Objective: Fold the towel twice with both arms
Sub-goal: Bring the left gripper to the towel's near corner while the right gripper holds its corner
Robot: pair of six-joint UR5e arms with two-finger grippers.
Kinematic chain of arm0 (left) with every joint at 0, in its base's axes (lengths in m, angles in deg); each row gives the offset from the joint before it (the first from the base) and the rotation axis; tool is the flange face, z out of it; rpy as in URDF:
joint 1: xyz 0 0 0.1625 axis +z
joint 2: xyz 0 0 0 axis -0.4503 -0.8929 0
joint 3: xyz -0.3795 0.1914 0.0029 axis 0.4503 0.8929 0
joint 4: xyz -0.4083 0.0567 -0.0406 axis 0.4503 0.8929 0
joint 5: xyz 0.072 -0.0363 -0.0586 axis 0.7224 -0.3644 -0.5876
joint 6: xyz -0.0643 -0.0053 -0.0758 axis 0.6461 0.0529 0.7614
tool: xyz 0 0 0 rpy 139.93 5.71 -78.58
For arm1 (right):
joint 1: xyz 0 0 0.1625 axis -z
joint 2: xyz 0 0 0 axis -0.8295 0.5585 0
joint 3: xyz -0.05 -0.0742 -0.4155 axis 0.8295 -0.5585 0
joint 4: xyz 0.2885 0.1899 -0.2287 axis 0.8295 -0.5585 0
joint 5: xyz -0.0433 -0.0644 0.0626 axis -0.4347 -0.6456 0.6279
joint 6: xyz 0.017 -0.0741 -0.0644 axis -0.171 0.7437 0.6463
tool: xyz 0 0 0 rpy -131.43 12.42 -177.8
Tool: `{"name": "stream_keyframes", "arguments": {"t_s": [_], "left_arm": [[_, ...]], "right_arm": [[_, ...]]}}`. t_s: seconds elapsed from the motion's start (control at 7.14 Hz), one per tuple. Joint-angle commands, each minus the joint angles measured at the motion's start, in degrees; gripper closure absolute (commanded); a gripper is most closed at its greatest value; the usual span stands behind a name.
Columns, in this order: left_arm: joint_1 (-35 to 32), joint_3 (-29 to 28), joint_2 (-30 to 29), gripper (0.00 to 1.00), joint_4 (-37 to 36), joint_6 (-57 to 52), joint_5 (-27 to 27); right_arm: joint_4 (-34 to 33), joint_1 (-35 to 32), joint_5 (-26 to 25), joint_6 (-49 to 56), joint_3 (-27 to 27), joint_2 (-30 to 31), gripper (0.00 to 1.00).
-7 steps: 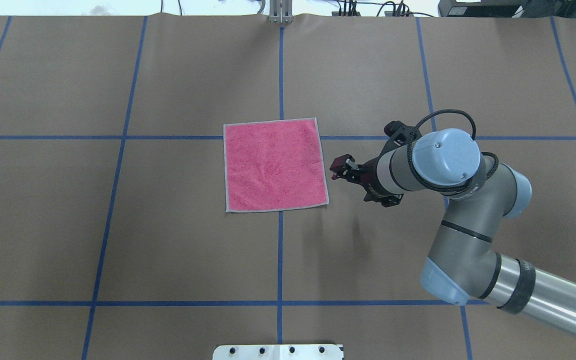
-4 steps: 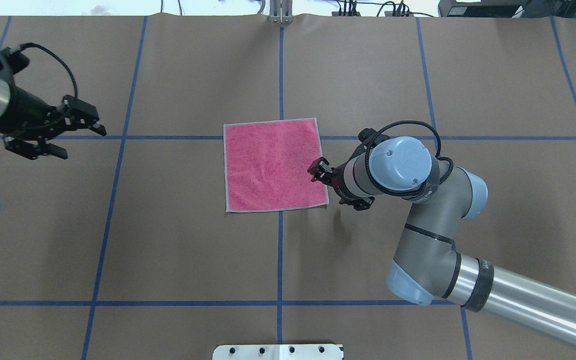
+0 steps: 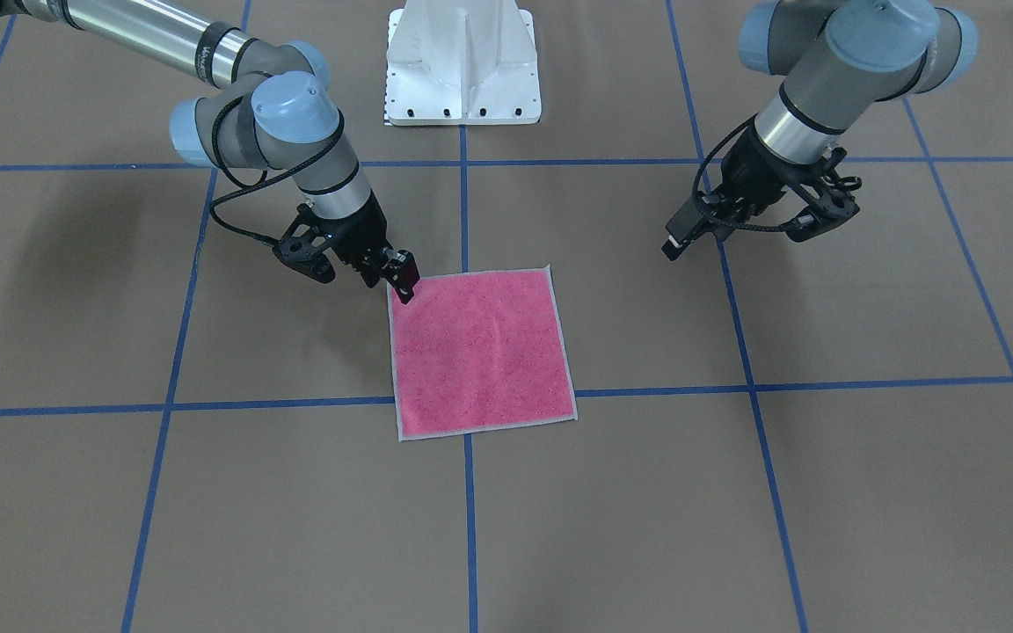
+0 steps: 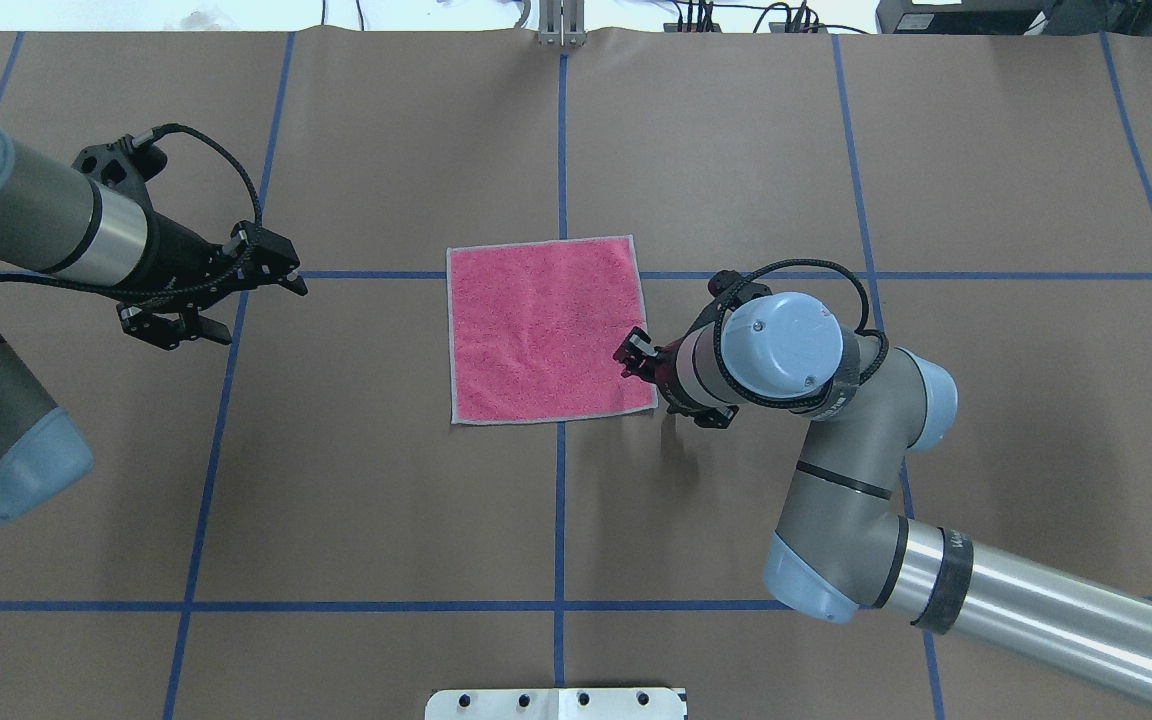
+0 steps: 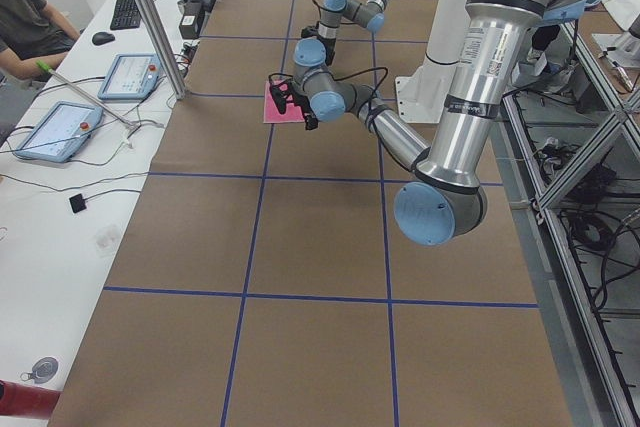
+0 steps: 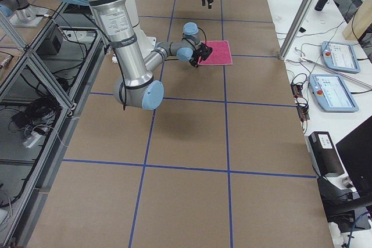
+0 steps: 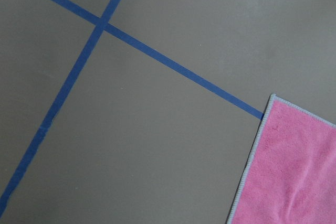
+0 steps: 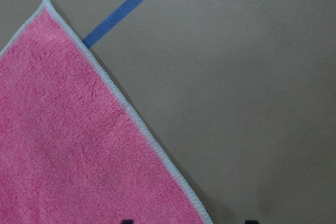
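Both arms (image 4: 26, 215) — silver-grey tubes (image 4: 1036, 605), light blue joint caps (image 4: 784, 345), looped black cables (image 4: 804, 264) — bear seemingly printed lettering (image 4: 957, 541).

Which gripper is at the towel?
The right gripper: its open fingers straddle the towel's right edge near the robot-side corner. The left gripper hangs over the table, well clear of the towel.

- There's the towel (image 8: 68, 145), flat and pink face up, one corner in shot, light grey edging (image 8: 136, 121) running away from that corner.
- A blue tape line (image 8: 126, 3) comes out from under that edge, just beside the corner, crossing the brown table (image 8: 252, 103).
- The right gripper (image 8: 189, 222) barely shows: two dark fingertips (image 8: 126, 221) set apart, one over pink, one over bare table, the edging between them.
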Motion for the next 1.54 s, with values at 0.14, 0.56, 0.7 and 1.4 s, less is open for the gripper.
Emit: {"name": "stream_keyframes", "arguments": {"t_s": [0.14,0.56,0.7,1.4], "left_arm": [[0.1,0.1,-0.1,0.01,-0.1,0.2,0.1],[0.1,0.1,-0.1,0.01,-0.2,0.2,0.0],[0.1,0.1,-0.1,0.01,-0.2,0.2,0.0],[0.1,0.0,-0.1,0.01,-0.2,0.2,0.0]], "right_arm": [[-0.5,0.0,0.1,-0.3,0.2,0.1,0.40],[-0.5,0.4,0.1,-3.1,0.5,-0.1,0.44],[-0.5,0.6,0.0,-3.2,0.5,-0.1,0.44],[-0.5,1.6,-2.8,-5.0,0.7,0.2,0.85]]}}
